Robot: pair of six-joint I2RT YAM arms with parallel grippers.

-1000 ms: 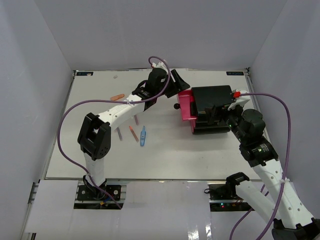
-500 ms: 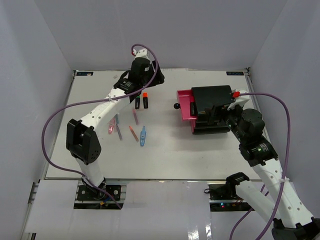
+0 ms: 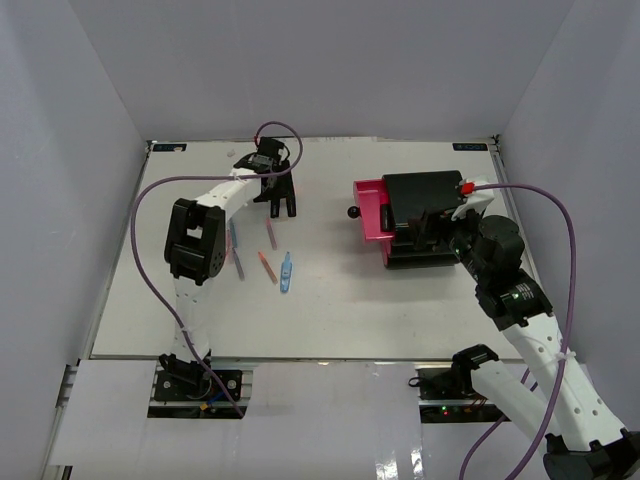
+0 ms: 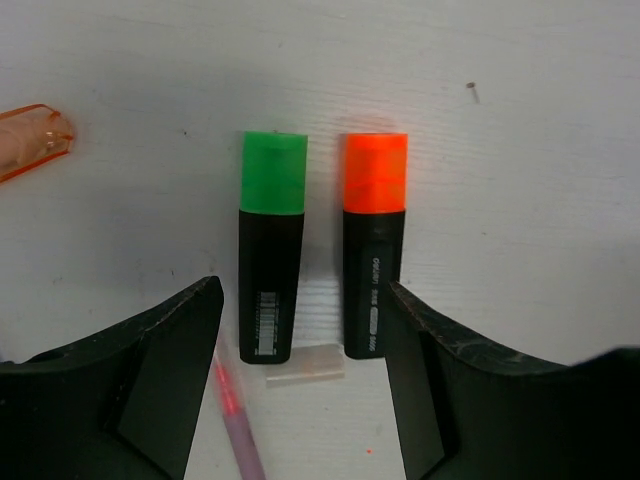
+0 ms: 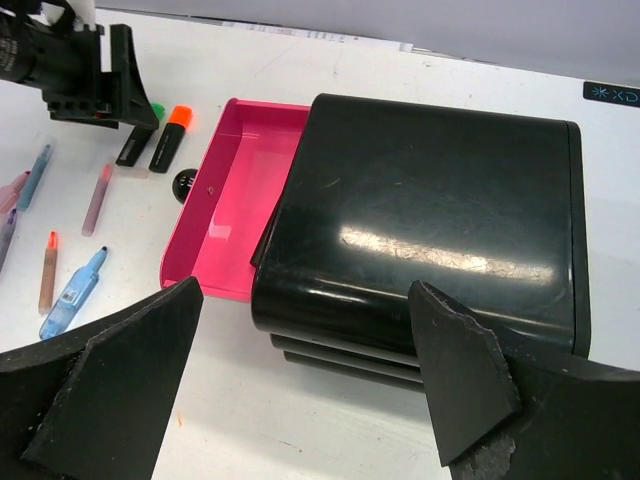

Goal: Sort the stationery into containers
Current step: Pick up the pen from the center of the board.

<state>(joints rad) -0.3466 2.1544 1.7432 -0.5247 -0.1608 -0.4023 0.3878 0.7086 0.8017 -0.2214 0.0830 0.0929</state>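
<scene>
A green-capped highlighter [image 4: 271,250] and an orange-capped highlighter [image 4: 374,245] lie side by side on the white table. My left gripper [image 4: 303,300] is open and empty, low over them, with both between its fingers; it also shows in the top view [image 3: 281,205]. The black cabinet [image 3: 425,200] stands at the right with its top magenta drawer [image 3: 368,210] pulled out, showing a black item inside. My right gripper [image 5: 305,300] is open and empty, just above the cabinet's near side. A light-blue piece [image 3: 286,272], a salmon pen [image 3: 266,266] and a pink pen [image 3: 271,235] lie mid-table.
A grey-blue pen [image 3: 238,262] lies near the left arm. A salmon pen tip [image 4: 30,140] and a pink pen [image 4: 232,410] lie next to the left fingers. The drawer's black knob [image 3: 353,212] faces the pens. White walls enclose the table.
My left arm has swung from over the open drawer back to the left and come down over the two highlighters. The right arm has barely moved.
</scene>
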